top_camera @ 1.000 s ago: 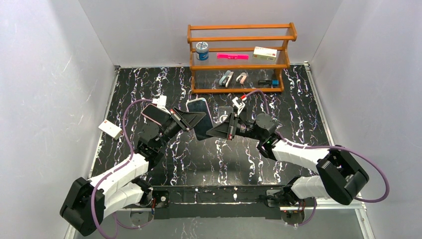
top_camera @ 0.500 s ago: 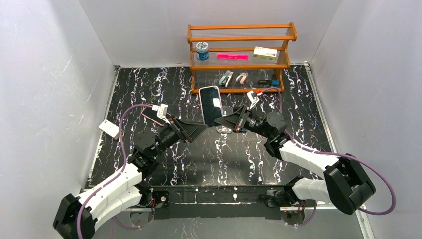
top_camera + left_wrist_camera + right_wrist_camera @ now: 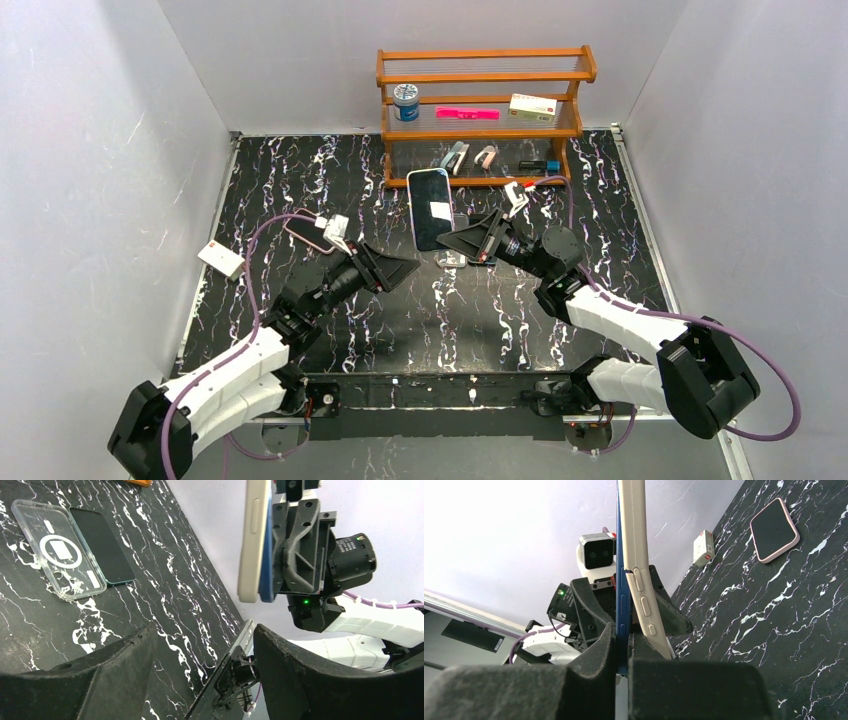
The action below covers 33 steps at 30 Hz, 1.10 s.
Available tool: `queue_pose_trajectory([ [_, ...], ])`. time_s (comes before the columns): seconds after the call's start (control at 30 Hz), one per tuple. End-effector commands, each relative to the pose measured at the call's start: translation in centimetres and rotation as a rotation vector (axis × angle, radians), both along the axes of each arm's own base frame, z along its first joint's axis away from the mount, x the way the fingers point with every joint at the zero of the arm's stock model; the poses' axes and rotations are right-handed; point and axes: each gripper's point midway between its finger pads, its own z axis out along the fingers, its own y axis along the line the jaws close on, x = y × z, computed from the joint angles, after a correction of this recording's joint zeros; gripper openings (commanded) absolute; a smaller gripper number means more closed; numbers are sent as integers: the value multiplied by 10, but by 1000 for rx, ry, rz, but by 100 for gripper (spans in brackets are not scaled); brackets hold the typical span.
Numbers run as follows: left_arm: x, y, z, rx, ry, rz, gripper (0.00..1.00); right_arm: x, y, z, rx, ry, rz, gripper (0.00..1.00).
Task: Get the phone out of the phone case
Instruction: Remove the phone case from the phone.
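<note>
My right gripper (image 3: 444,241) is shut on a blue phone (image 3: 622,585) and holds it upright above the table in front of the shelf. A cream phone case (image 3: 639,575) still hangs on the phone. In the right wrist view the case's lower end stands away from the blue edge. The left wrist view shows the same pair from the side, the phone case (image 3: 252,535) against the phone (image 3: 266,555). My left gripper (image 3: 408,266) is open and empty, low and to the left of the phone, touching neither.
A clear case (image 3: 57,550) and a dark phone (image 3: 102,545) lie side by side on the black marble table (image 3: 330,170). A phone in a pink case (image 3: 305,232) and a white box (image 3: 221,259) lie at the left. The wooden shelf (image 3: 480,125) stands at the back.
My left gripper let go, opened and moved down and toward the front. My right gripper carried the phone with its case up and back toward the shelf.
</note>
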Motion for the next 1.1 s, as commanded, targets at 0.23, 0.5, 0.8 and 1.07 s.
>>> queue_pose_trajectory([
  [0.23,5,-10,20,-45,-42,-25,67,-11,-6,45,106,-133,18,1],
  [0.5,8,-15,27,-87,-41,-37,67,-13,-5,40,104,-121,29,1],
  [0.8,17,-12,32,-119,-33,13,62,-17,-4,39,108,-121,54,1],
  [1.07,27,-12,29,-121,-11,52,50,-27,-4,39,106,-126,103,1],
])
